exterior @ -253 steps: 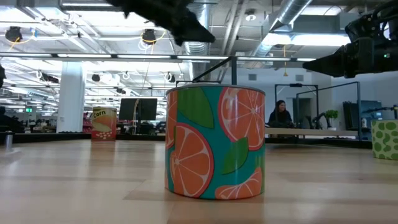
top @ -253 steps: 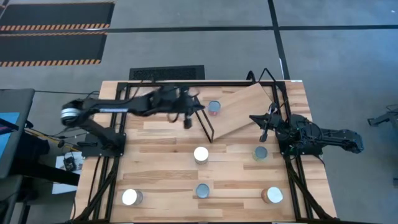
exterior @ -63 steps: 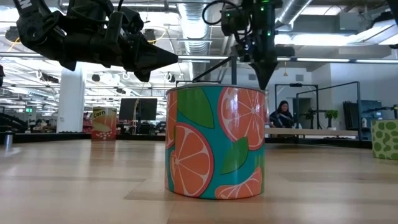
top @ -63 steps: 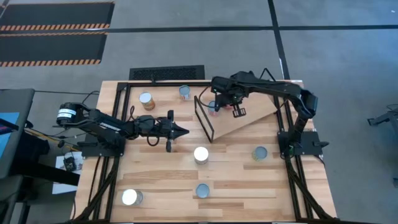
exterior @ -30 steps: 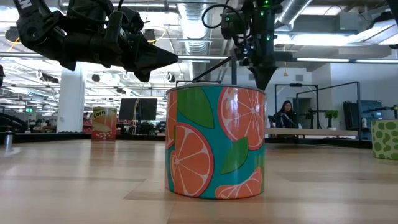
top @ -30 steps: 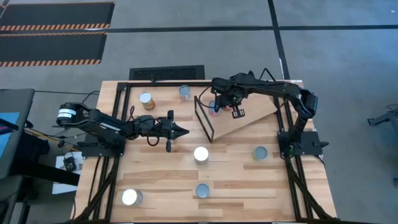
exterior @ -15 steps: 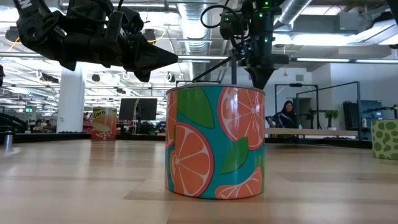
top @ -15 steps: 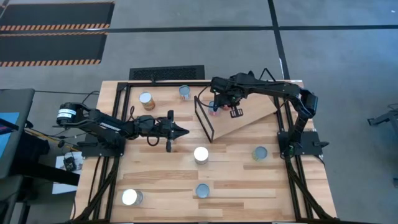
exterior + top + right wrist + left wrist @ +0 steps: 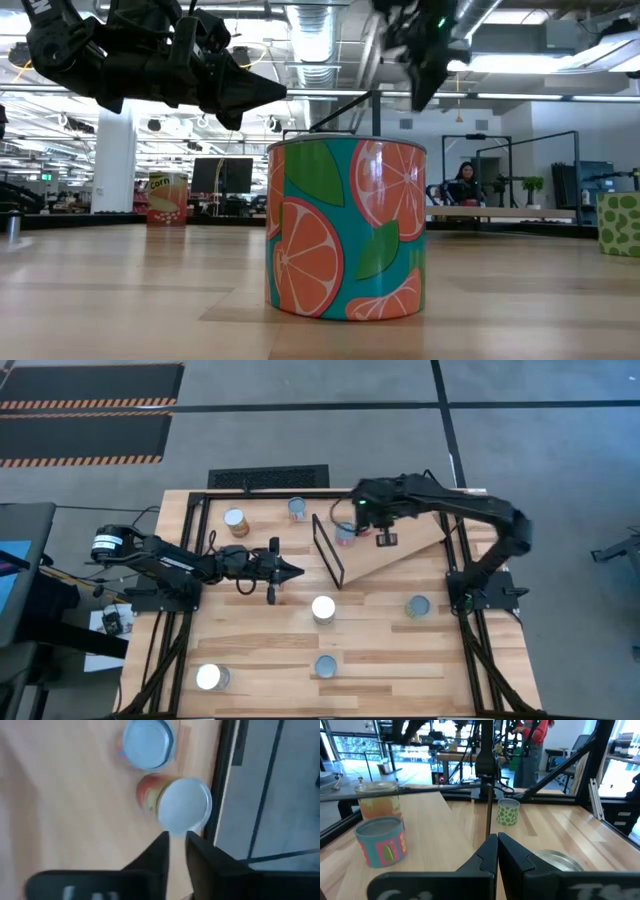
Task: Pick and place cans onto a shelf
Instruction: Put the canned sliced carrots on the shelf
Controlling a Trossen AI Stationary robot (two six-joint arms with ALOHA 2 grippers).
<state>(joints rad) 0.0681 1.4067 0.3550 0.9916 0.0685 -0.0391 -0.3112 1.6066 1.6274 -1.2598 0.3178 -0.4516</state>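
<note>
The shelf (image 9: 400, 540) is a tilted light-wood board with a black wire frame (image 9: 327, 555) at its left end. A silver-topped can with a red-orange label (image 9: 345, 535) stands at that framed end; whether it rests on the board or the table, I cannot tell. My right gripper (image 9: 177, 840) hovers above this can (image 9: 182, 807), fingers a little apart and empty. It shows high and blurred in the low view (image 9: 430, 60). My left gripper (image 9: 287, 570) is shut and empty over the table's left middle, also seen in the left wrist view (image 9: 497, 851) and the low view (image 9: 255, 95).
Loose cans stand upright on the table: a tan one (image 9: 235, 520) and a bluish one (image 9: 297, 508) at the far side, a white-topped one (image 9: 323, 607) in the middle, a green-dotted one (image 9: 418, 605) at the right, and two near the front edge (image 9: 210, 677) (image 9: 325, 667).
My right gripper has risen from the can at the shelf's framed end and drawn slightly toward the table's right edge; its arm has swung outward. The can stays where it stood. My left arm has come lower and drawn back, and now keeps still.
</note>
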